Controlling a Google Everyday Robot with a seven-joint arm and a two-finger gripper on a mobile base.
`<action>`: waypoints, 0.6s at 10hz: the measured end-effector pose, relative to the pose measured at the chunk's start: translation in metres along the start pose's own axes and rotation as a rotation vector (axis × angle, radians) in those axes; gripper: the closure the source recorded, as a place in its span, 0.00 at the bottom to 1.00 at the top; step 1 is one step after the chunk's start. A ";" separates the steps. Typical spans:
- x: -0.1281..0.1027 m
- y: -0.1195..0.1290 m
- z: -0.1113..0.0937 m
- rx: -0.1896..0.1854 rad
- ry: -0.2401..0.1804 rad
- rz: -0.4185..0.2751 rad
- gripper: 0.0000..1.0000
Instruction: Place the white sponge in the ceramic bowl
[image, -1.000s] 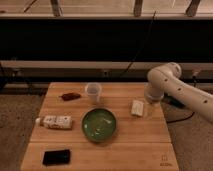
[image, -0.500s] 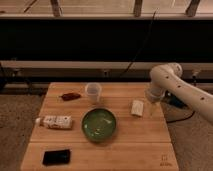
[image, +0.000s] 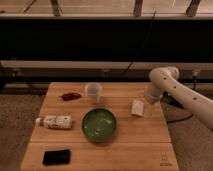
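Note:
The white sponge (image: 137, 107) lies on the wooden table (image: 100, 150), to the right of the green ceramic bowl (image: 99, 125). The bowl sits in the middle of the table with only pale specks inside. My gripper (image: 151, 98) hangs at the end of the white arm, just right of the sponge and slightly above it, by the table's right edge. It holds nothing that I can see.
A translucent white cup (image: 93, 92) stands behind the bowl. A small red object (image: 70, 95) lies at the back left. A white labelled bottle (image: 55, 121) lies on its side at the left. A black flat object (image: 56, 157) lies at the front left.
The arm has shifted slightly down. The sponge and the other things have not moved.

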 end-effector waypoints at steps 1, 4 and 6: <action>0.000 -0.004 0.004 0.007 -0.006 -0.027 0.20; 0.001 -0.023 0.019 0.000 -0.005 -0.116 0.20; 0.002 -0.034 0.032 -0.025 0.007 -0.177 0.20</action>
